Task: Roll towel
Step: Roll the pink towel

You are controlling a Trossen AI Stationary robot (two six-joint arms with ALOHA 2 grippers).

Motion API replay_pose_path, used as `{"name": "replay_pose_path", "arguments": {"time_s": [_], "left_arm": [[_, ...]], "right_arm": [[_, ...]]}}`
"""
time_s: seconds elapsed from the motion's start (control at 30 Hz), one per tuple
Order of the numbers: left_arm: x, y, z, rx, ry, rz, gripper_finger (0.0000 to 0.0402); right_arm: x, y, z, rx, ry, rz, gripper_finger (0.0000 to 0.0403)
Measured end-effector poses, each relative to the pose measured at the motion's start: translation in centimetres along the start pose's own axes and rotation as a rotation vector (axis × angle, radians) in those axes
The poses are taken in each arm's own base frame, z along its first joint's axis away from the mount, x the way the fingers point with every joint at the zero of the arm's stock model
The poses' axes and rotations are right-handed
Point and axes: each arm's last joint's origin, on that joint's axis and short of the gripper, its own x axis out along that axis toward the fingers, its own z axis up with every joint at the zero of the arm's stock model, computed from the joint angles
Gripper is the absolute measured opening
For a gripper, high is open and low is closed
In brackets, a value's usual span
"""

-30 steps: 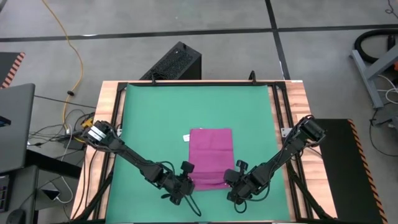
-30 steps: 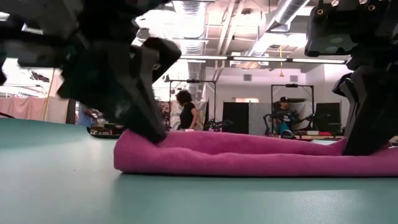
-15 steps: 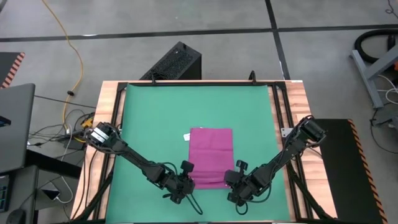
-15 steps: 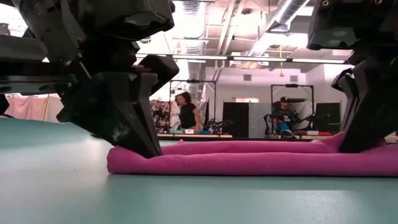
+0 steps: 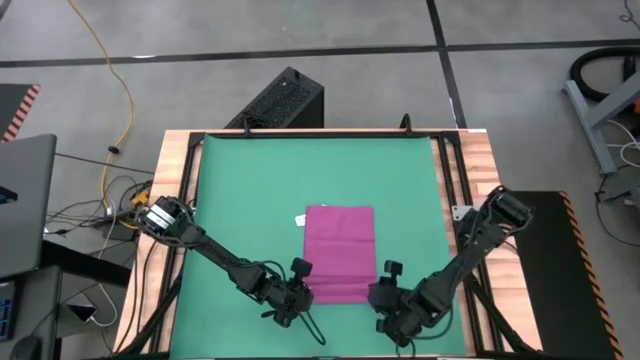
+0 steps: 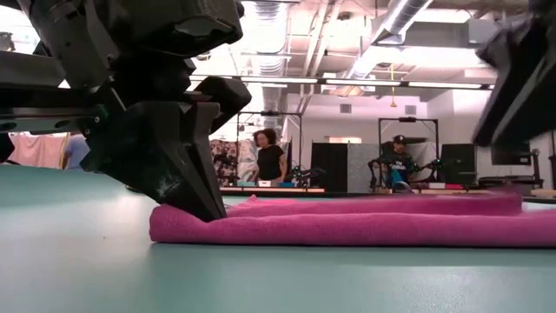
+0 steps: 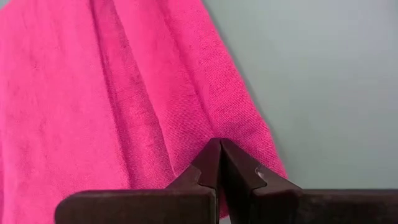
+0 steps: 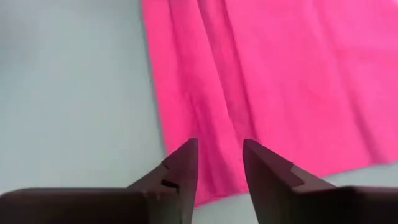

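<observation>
Pinching towel [image 5: 338,252] corner with left end effector [image 5: 297,293]; right end effector [image 5: 392,300] parted, empty, just beside. Soft, limp, light; grip near-edge corners.

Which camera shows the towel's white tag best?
The high view: the white tag juts from the towel onto the green mat. The low and both wrist views show only pink cloth, no tag.

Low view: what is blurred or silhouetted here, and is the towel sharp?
Low view: the left gripper is a dark backlit silhouette, the right gripper smeared at the edge; the towel is fairly sharp. Ceiling lights glare.
</observation>
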Motion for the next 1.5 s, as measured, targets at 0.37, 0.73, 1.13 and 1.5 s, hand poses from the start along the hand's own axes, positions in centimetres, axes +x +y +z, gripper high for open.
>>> {"name": "replay_pose_path", "arguments": {"time_s": [0.37, 0.73, 1.13, 1.5], "left_arm": [[0.0, 0.0, 0.0, 0.005, 0.003, 0.0, 0.0], [0.0, 0.0, -0.1, 0.005, 0.004, 0.0, 0.0], [0.0, 0.0, -0.1, -0.007, 0.004, 0.0, 0.0], [-0.2, 0.0, 0.4, -0.017, -0.011, -0.003, 0.0]], "right_arm": [[-0.8, 1.1, -2.4, -0.09, -0.231, -0.05, 0.0099], [2.2, -0.6, -4.0, 0.005, -0.238, -0.018, 0.0066], [3.2, -1.5, -5.8, 0.057, -0.236, 0.019, 0.0065], [4.3, -2.5, -5.9, 0.11, -0.168, 0.046, 0.0065]]}}
